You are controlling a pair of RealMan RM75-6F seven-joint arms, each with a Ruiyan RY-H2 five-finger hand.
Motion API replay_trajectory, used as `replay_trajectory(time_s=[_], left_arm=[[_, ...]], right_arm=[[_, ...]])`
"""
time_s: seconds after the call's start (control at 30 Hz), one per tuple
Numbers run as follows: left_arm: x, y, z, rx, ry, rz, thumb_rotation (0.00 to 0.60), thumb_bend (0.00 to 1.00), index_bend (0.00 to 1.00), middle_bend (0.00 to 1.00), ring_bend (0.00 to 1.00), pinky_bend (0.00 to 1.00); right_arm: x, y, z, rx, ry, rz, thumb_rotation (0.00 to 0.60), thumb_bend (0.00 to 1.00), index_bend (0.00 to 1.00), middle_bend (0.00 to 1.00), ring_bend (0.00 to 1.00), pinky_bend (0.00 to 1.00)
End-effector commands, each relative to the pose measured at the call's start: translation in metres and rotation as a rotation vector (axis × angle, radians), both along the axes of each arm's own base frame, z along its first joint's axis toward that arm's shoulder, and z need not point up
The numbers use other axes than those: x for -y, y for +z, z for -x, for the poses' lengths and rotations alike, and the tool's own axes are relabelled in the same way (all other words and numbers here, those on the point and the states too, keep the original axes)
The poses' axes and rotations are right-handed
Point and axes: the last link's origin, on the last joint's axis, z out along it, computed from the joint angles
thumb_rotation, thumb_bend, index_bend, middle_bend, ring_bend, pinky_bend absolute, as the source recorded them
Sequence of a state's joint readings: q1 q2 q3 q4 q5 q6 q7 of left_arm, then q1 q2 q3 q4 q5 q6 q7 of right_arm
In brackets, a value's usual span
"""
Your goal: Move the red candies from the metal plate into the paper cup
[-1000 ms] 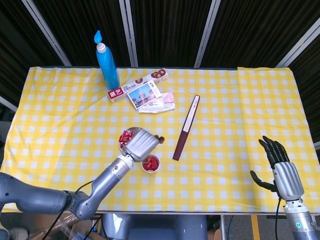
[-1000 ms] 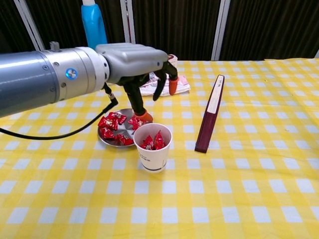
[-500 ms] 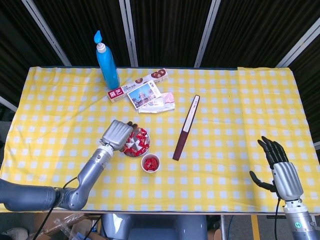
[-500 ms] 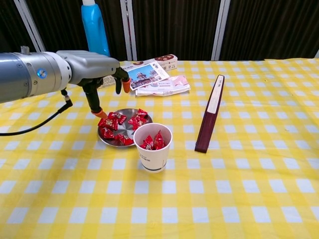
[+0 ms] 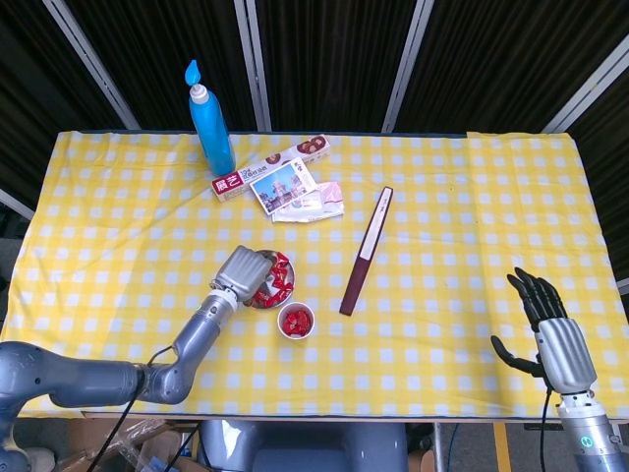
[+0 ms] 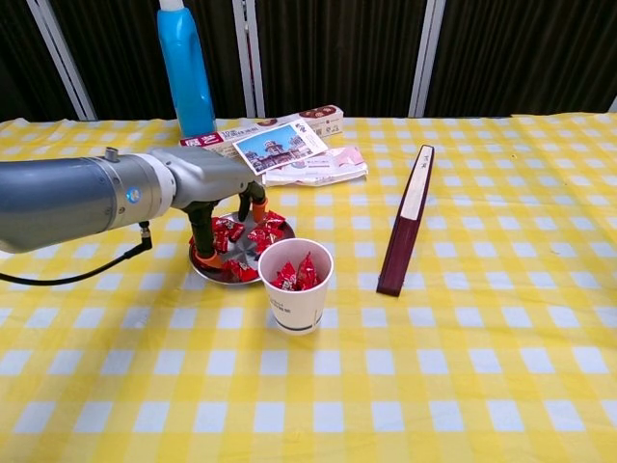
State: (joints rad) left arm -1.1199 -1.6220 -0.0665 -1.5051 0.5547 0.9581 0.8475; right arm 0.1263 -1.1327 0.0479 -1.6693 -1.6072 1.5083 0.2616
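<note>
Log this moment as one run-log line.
left hand over metal plate, reaching red candies | paper cup partly filled | right hand idle

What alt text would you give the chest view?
The left hand reaches down over a metal plate of red candies, beside a paper cup already holding several, on a yellow checked table.

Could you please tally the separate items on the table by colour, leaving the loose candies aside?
Blue: 1, the bottle
Silver: 1, the metal plate
White: 1, the paper cup
Dark maroon: 1, the folded hand fan
Printed, mixed colours: 3, the biscuit box, the postcard and the pink packet
Total: 7
</note>
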Motion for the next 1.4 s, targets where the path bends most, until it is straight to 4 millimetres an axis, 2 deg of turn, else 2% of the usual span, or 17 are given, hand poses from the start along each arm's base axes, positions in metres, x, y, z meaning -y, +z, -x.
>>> replay_trajectory(time_s=[0.03, 0.27, 0.87, 1.17, 1.4], left_arm=[[0.0, -0.005, -0.003, 0.001, -0.004, 0.006, 0.6, 0.19, 0.29, 0.28, 0.84, 0.96], [0.001, -0.012, -0.009, 0.013, -0.027, 0.006, 0.6, 0.19, 0.27, 0.25, 0.84, 0.96], [0.0, -0.019, -0.004, -0.008, -0.013, 0.007, 0.6, 0.19, 0.26, 0.26, 0.84, 0.96], [0.003, -0.024, -0.003, -0.014, -0.006, 0.021, 0.6, 0.22, 0.33, 0.31, 0.84, 0.96], [0.003, -0.025, -0.001, -0.02, -0.003, 0.022, 0.6, 0.26, 0.39, 0.4, 0.84, 0.96]], right_arm=[[0.0, 0.0, 0.0, 0.001, 0.0, 0.0, 0.6, 0.39, 0.0, 0.0, 0.0, 0.0], [0.0, 0.0, 0.0, 0.006, -0.004, -0.003, 0.6, 0.39, 0.0, 0.0, 0.0, 0.0], [0.0, 0.0, 0.0, 0.005, -0.004, -0.006, 0.6, 0.39, 0.0, 0.0, 0.0, 0.0], [0.0, 0.0, 0.0, 0.006, -0.005, -0.006, 0.6, 0.39, 0.0, 0.0, 0.0, 0.0], [0.0, 0.0, 0.0, 0.005, -0.003, -0.007, 0.6, 0.39, 0.0, 0.0, 0.0, 0.0]])
